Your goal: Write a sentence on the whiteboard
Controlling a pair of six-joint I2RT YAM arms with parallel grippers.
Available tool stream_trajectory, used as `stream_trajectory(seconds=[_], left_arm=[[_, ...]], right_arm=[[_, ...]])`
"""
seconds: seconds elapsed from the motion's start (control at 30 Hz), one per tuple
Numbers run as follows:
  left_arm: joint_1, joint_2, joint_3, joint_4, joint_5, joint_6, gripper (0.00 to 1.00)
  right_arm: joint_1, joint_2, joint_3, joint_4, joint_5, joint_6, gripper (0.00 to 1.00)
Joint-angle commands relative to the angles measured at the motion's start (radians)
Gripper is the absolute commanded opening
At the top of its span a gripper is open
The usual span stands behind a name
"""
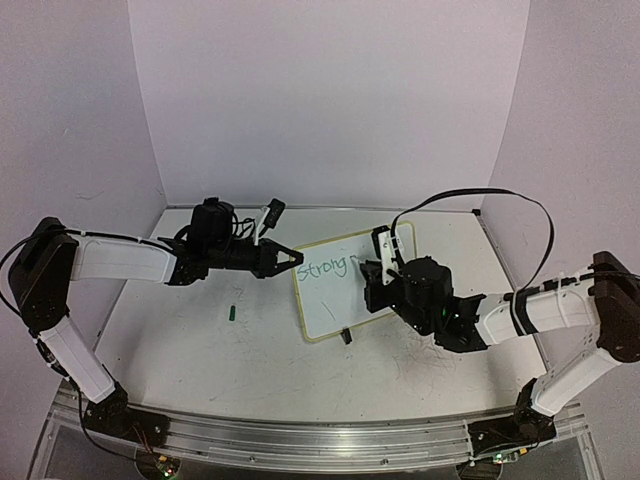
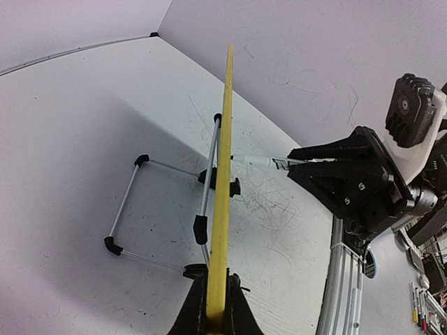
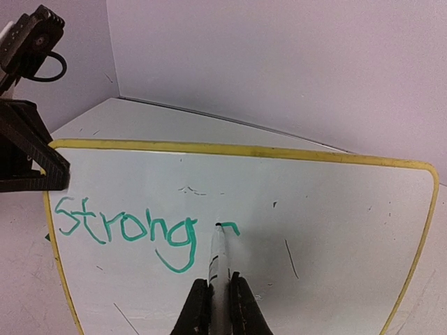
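The whiteboard stands tilted on the table, yellow-framed; it fills the right wrist view and shows edge-on in the left wrist view. My left gripper is shut on the board's left edge, also seen in the left wrist view. My right gripper is shut on a white marker, its tip touching the board. The sentence reads "Strong" in green, with a short fresh stroke to its right, at the marker tip. In the top view the word shows left of the right gripper.
A small green marker cap lies on the table left of the board. The board's wire stand with black feet rests behind it. Grey walls enclose the table on three sides. An aluminium rail runs along the near edge.
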Motion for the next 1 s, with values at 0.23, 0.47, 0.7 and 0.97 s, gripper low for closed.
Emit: stream_trajectory(seconds=[0.23, 0.47, 0.7, 0.97], left_arm=[[0.005, -0.037, 0.020, 0.030, -0.021, 0.050, 0.00], [0.005, -0.038, 0.019, 0.030, -0.022, 0.050, 0.00], [0.005, -0.038, 0.018, 0.030, -0.020, 0.050, 0.00], [0.005, -0.038, 0.019, 0.030, -0.018, 0.050, 0.00]], right_arm=[[-0.004, 0.001, -0.011, -0.033, 0.001, 0.046, 0.00], [-0.004, -0.003, -0.020, -0.045, 0.004, 0.053, 0.00], [-0.004, -0.017, -0.036, -0.047, 0.032, 0.047, 0.00], [-0.024, -0.013, -0.011, -0.001, 0.049, 0.043, 0.00]])
